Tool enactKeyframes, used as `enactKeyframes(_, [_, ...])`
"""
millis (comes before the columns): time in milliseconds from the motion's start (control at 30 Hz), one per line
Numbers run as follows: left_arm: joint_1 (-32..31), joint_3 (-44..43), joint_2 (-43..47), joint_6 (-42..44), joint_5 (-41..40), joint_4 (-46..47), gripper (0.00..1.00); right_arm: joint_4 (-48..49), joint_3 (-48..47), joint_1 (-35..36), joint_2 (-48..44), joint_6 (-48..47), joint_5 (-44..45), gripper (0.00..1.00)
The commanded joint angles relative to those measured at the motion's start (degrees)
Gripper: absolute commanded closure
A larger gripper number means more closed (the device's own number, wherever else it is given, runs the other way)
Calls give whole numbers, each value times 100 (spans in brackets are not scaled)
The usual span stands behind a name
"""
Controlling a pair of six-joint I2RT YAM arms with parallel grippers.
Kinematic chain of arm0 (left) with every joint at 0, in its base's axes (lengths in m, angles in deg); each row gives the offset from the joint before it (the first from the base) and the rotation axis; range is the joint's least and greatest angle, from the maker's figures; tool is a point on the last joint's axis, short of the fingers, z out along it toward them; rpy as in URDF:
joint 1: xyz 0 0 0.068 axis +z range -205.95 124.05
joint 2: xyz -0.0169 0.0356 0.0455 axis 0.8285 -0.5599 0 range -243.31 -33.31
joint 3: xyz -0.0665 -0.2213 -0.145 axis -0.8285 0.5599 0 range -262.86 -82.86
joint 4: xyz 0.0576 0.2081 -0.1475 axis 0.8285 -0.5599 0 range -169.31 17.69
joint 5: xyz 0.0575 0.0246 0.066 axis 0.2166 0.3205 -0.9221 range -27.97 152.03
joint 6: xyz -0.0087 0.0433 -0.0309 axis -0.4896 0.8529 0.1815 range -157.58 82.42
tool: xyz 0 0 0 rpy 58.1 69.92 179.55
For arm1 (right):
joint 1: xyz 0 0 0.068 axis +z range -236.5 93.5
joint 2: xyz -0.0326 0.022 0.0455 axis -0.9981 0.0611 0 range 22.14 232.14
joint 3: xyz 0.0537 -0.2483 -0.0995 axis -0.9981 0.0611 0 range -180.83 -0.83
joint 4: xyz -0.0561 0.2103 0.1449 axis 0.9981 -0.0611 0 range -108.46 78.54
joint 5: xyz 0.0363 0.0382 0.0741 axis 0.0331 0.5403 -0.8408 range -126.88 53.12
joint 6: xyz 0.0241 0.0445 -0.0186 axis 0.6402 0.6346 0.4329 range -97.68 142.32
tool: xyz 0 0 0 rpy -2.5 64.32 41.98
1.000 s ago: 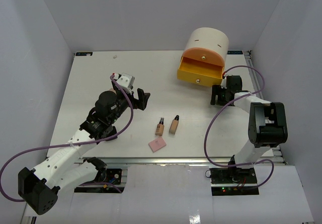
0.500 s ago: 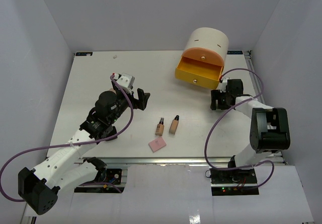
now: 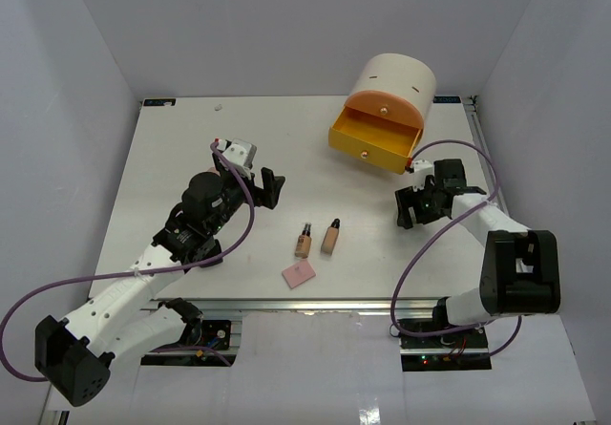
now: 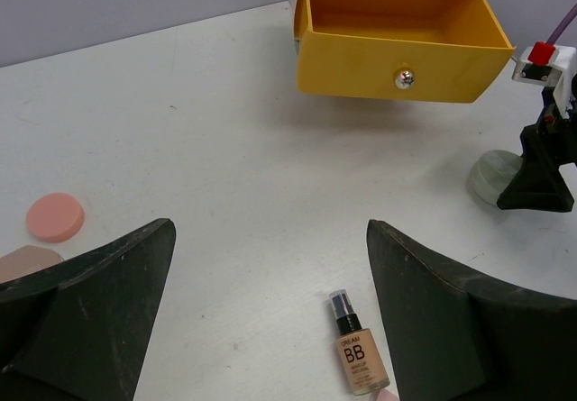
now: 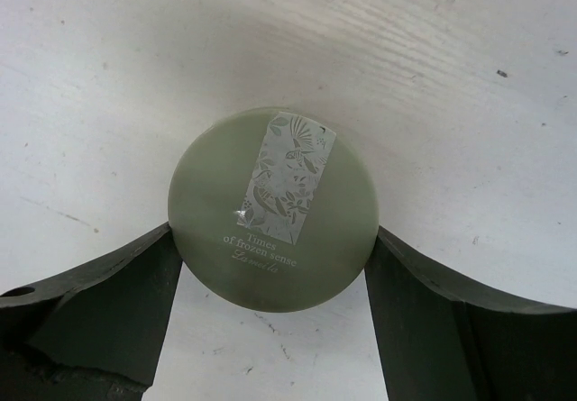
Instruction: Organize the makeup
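Two beige black-capped bottles [image 3: 304,242] [image 3: 331,237] lie side by side at the table's middle front, with a flat pink square [image 3: 299,274] just nearer. One bottle shows in the left wrist view [image 4: 359,356]. My left gripper [image 3: 270,188] [image 4: 270,239] is open and empty, hovering left of the bottles. My right gripper [image 3: 417,205] [image 5: 273,266] is closed against both sides of a pale green round jar [image 5: 273,207], in front of the drawer. The jar also shows in the left wrist view [image 4: 491,176]. A black thing on the table is partly hidden beside my left arm.
A big cream cylinder [image 3: 393,81] stands at the back right with its yellow drawer [image 3: 374,138] [image 4: 397,36] pulled open and showing nothing inside. A small pink round disc [image 4: 55,216] lies on the table at the left of the left wrist view.
My right gripper has moved away from the drawer toward the near edge of the table. The left arm has hardly moved.
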Motion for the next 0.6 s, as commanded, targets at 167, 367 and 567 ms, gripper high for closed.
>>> enactKeyframes(167, [-2,-36,3,66,-96,69,2,-680,-51,-29,-1295,-1197,-1412,92])
enactKeyframes(367, [1,-37,-61,72,-102,66,2,-761,-976,69,-1773,-1391,-1783,92])
enactKeyframes(567, [6,-24,-158,118,-188,52,2,-389,-2178,98,-1139,-385,-1759,91])
